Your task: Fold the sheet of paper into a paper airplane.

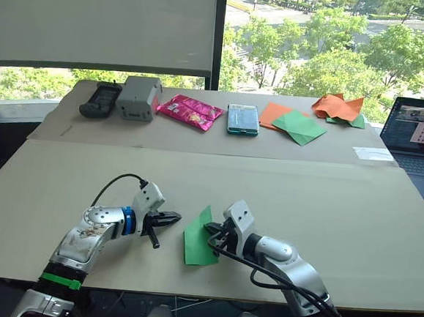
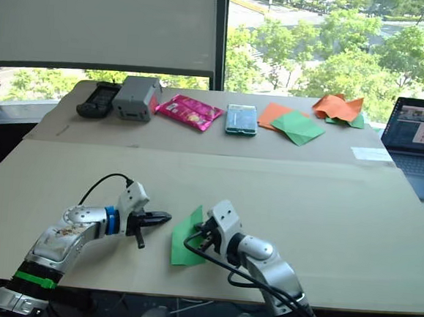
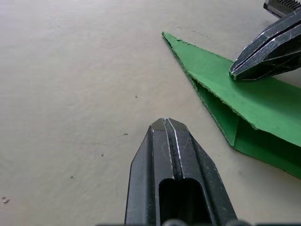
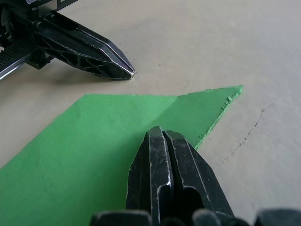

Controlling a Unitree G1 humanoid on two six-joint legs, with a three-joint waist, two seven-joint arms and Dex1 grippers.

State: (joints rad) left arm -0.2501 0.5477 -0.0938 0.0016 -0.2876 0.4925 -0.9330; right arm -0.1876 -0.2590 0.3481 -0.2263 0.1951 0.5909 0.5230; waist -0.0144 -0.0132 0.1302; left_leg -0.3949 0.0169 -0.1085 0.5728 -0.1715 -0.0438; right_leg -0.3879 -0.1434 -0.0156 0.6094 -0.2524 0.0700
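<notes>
One folded paper airplane lies under the pressed-together right claw; left claw pressed together beside it.

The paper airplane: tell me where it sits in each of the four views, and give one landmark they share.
Left eye view: paper airplane, near table edge, between the two hands.
Right eye view: same spot, left of the right hand.
Left wrist view, beyond the shut left hand.
Right wrist view, under the right hand's tips.
Shared landmark: the airplane's pointed tip.
</notes>
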